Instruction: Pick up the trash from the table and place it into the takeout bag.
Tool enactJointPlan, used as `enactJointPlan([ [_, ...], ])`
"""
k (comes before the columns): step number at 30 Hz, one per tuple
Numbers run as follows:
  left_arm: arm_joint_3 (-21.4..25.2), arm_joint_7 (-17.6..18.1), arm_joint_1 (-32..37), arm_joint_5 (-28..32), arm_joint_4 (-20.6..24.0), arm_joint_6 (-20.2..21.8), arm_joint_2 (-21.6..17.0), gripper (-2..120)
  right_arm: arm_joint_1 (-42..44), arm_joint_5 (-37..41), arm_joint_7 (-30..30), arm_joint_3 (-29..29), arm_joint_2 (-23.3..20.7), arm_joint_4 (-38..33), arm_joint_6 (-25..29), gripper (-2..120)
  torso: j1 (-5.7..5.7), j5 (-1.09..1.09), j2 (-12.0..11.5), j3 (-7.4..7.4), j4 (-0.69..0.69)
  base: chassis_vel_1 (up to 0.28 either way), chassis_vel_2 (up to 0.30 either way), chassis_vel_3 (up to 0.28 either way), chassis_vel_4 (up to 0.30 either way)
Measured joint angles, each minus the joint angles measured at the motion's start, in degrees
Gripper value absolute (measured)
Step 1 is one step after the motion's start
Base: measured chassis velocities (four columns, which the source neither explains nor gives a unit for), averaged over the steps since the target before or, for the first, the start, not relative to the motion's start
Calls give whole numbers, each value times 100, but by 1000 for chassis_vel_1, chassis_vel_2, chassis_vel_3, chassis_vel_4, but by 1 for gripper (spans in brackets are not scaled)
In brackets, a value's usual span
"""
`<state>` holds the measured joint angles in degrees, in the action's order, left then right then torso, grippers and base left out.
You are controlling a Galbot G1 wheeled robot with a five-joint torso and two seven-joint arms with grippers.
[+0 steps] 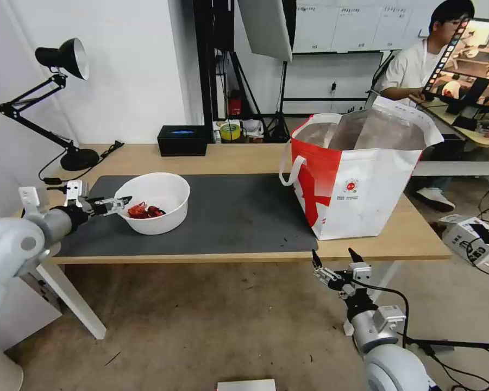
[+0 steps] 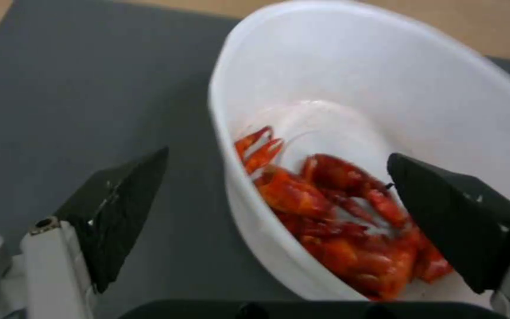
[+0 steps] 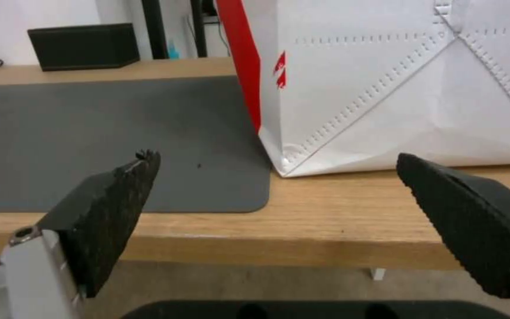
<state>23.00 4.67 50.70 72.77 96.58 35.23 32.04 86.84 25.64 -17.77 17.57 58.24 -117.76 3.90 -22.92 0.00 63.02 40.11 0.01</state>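
Head view: the left gripper [image 1: 126,202] reaches in from the table's [image 1: 244,157] left end to the near rim of the white bowl [image 1: 165,190], which sits on the dark grey mat [image 1: 239,217] with red scraps [image 1: 145,210] inside. Left wrist view: the fingers are spread wide, one black pad [image 2: 122,208] outside the bowl wall over the mat, the other above the scraps; the rim lies between them, but whether either pad touches it is hard to tell. The takeout bag [image 1: 364,190] stands open at the table's right end, well apart from the bowl. The right gripper [image 1: 334,259] hangs slightly above the table's front edge, just before the bag, fingers open and empty.

Risks: a one-sided pinch on a thin rim may let the bowl tilt once raised, spilling the scraps onto the mat. Closing off-centre could push the bowl across the mat instead of clamping it. The bag's tall wall could catch the bowl in transit.
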Motion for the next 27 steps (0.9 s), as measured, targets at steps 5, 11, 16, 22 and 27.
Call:
enactJointPlan([
  [5,-406,409,-511,243,-306,274,87,100,0,0,1,0,0,0,1,100,0,-1,0,0,-2,0,0,0,0],
  [11,-1252,1344,-1525,865,-980,715,303,100,0,1,0,0,0,0,1,100,0,0,0,0,-1,0,0,0,0],
  [16,-1507,1520,-1843,1109,-1129,730,353,100,0,1,0,0,0,0,2,100,0,0,0,0,-2,0,0,0,0],
  [22,-1761,1772,-2012,1235,-1181,726,348,94,0,1,0,0,0,1,1,100,0,0,0,0,-1,0,0,0,0],
  [27,-1829,1872,-2048,1296,-1190,718,331,80,0,1,0,0,0,0,1,100,0,0,0,0,-1,0,0,0,0],
])
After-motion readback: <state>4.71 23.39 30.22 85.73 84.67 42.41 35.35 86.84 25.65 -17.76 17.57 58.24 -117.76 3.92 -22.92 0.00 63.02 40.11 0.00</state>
